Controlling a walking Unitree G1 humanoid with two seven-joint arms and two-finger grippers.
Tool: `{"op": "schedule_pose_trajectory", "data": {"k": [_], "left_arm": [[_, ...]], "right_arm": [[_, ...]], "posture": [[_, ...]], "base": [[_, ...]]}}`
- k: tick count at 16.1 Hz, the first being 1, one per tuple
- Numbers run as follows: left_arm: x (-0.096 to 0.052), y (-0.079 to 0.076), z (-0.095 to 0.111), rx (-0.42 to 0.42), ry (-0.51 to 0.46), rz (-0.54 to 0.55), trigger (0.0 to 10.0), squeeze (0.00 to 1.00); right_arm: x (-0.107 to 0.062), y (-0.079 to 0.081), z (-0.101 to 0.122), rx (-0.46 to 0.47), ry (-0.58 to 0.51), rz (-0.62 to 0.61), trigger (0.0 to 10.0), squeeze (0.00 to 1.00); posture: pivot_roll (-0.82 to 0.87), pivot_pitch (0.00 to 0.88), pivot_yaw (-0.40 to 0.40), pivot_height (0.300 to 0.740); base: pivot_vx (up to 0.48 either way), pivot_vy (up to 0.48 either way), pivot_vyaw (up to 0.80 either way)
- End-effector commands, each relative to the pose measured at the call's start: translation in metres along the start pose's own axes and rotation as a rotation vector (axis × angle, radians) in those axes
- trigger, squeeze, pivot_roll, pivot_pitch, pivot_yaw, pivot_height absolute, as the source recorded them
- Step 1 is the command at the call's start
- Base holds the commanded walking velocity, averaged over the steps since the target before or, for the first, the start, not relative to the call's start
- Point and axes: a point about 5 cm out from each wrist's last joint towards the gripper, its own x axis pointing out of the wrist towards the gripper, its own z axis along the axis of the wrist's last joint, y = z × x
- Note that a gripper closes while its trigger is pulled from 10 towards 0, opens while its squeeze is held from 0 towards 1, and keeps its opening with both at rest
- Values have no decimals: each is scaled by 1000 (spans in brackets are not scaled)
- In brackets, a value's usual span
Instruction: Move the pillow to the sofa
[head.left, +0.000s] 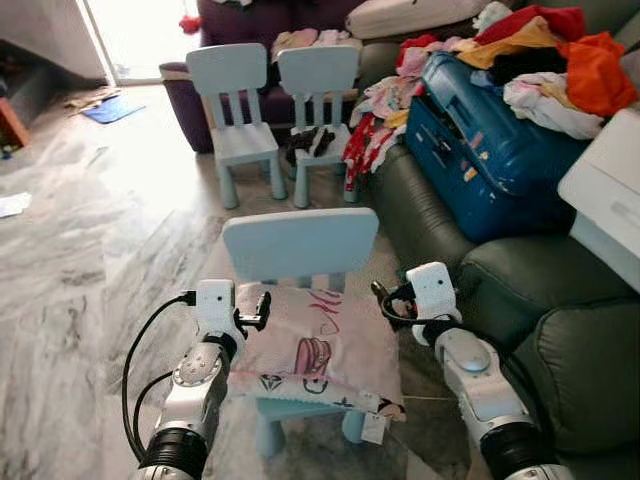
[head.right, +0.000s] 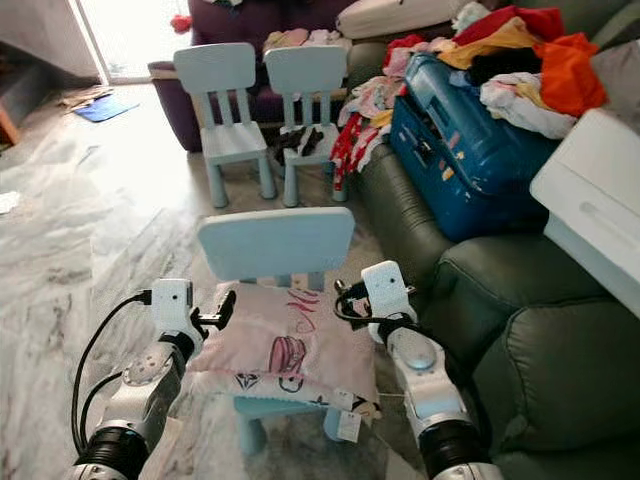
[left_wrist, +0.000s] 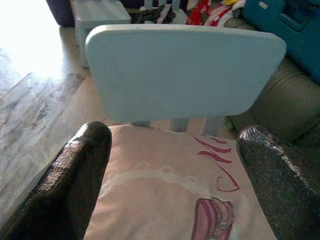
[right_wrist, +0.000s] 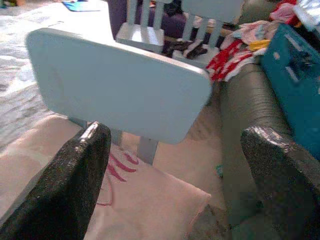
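Observation:
A pink pillow (head.left: 315, 345) with cartoon prints lies flat on the seat of a small light-blue chair (head.left: 300, 245), right beside the green sofa (head.left: 560, 340). My left gripper (head.left: 255, 305) hovers at the pillow's left far edge, open. In the left wrist view its black fingers (left_wrist: 75, 180) spread wide over the pillow (left_wrist: 165, 190). My right gripper (head.left: 385, 300) is at the pillow's right far corner, also open. The right wrist view has the pillow (right_wrist: 150, 200) low between its spread fingers (right_wrist: 75, 175), with the chair's backrest (right_wrist: 120, 90) ahead.
A blue suitcase (head.left: 490, 140) and a heap of clothes (head.left: 560, 60) cover the sofa's far end. A white box (head.left: 610, 190) sits at the right edge. Two more light-blue chairs (head.left: 235, 100) stand ahead by a purple sofa (head.left: 250, 30). Marble floor (head.left: 90, 240) spreads to the left.

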Motion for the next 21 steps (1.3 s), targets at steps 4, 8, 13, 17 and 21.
{"op": "schedule_pose_trajectory", "data": {"k": [4,8,13,17,21], "left_arm": [[0,4,0,4,5,9,10000,0],[-1,5,-1,-7,6,19,10000,0],[-15,14,-3,54,-5,-11,10000,0],[-52,14,-9,99,-31,-147,10000,0],[-94,32,-22,114,33,-114,10000,0]], "right_arm": [[1,4,6,1,-21,8,10000,0],[0,6,5,10,-21,13,10000,0],[-14,-11,6,57,-34,-48,10000,0],[-41,-22,13,105,-62,-103,10000,0],[-84,-28,0,121,-7,-167,10000,0]], "posture": [[-207,31,6,740],[-200,32,4,740],[-177,47,9,740],[-166,90,18,740],[-172,116,38,740]], "base": [[0,0,0],[0,0,0],[0,0,0],[0,0,0],[0,0,0]]}}
